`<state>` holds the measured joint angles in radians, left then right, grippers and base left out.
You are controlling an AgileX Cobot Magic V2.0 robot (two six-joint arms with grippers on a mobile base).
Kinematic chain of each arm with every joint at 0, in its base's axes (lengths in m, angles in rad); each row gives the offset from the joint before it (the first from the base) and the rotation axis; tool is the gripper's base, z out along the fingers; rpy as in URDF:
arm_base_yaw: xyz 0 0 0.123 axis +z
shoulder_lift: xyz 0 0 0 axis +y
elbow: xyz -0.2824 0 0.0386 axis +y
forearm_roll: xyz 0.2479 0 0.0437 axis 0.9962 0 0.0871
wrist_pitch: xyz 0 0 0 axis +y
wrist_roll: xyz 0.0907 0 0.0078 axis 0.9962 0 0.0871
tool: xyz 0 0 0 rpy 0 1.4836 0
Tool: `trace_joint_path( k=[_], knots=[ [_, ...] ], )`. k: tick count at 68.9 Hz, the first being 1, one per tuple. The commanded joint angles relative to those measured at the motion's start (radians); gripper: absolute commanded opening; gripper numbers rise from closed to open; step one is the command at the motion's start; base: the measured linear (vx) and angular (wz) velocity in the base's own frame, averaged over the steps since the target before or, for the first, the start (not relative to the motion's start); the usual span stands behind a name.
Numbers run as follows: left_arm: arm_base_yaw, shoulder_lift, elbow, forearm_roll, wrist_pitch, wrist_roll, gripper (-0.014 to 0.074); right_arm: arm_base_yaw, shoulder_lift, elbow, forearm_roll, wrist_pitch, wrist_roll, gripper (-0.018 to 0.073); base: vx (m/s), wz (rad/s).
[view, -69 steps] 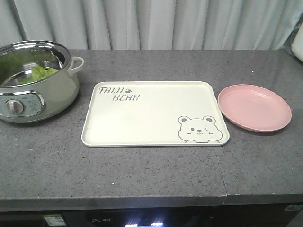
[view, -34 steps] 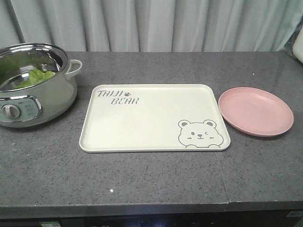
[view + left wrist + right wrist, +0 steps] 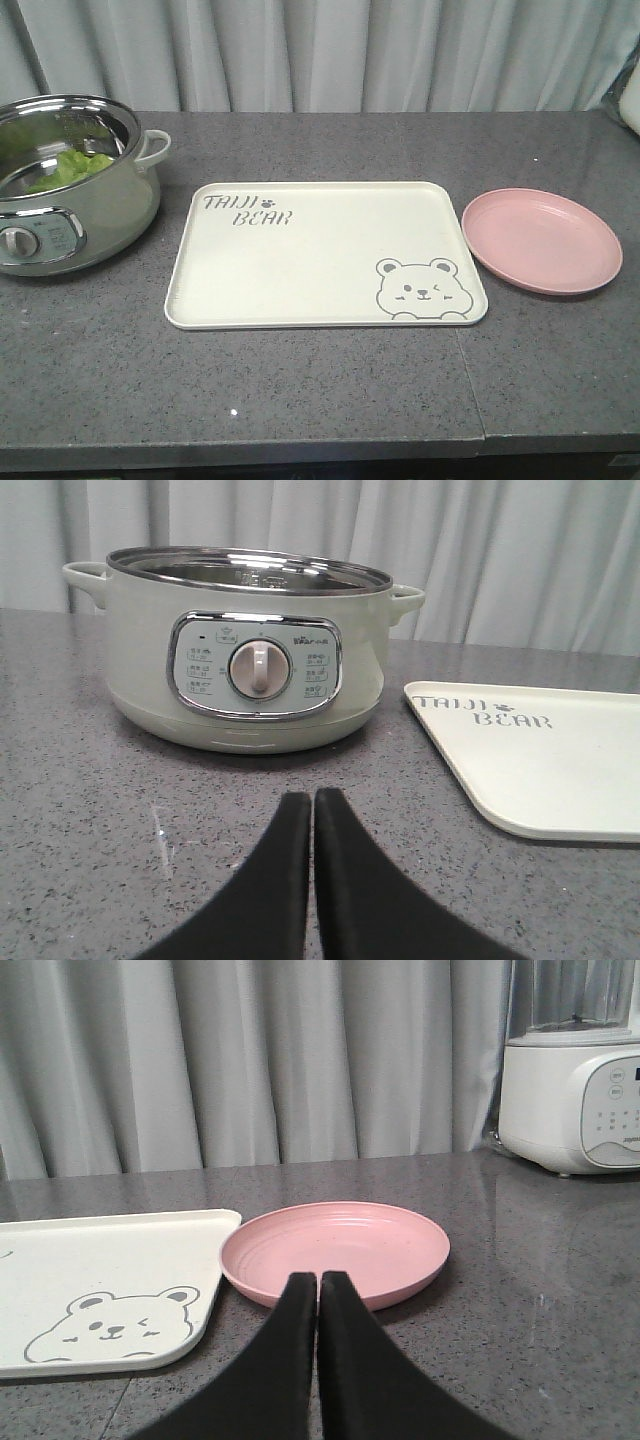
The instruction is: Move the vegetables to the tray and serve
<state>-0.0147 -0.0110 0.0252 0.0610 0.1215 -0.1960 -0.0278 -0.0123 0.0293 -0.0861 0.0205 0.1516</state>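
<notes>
Both grippers closed on nothing, with the lettuce leaf (image 3: 68, 167) inside the electric pot (image 3: 95, 215) at the upper left of the front view.

In the left wrist view, the left gripper (image 3: 312, 802) has its two black fingers pressed together, holding nothing and pointing at the pot's control dial. The right gripper (image 3: 318, 1280) is the same — jaws fully closed, nothing between them — and its tips sit low in the frame in front of the pink plate (image 3: 335, 1245). The cream "TAIJI BEAR" tray (image 3: 320, 250) lies bare at the centre of the grey counter (image 3: 320, 390), between pot and plate. A white blender (image 3: 575, 1100) stands at the upper right of the right wrist view.
</notes>
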Motion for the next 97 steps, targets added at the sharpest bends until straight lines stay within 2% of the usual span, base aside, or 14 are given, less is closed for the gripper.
trace_joint_path(
  k=[1, 97],
  knots=[
    [-0.002, -0.015, 0.025, -0.006, -0.074, -0.008, -0.0006, -0.007, -0.007, 0.014, -0.010, -0.073, -0.010, -0.0003, 0.01, 0.00],
    [-0.002, -0.015, 0.025, -0.006, -0.074, -0.008, -0.0006, -0.007, -0.007, 0.014, -0.010, -0.073, -0.010, -0.0003, 0.01, 0.00]
  ],
)
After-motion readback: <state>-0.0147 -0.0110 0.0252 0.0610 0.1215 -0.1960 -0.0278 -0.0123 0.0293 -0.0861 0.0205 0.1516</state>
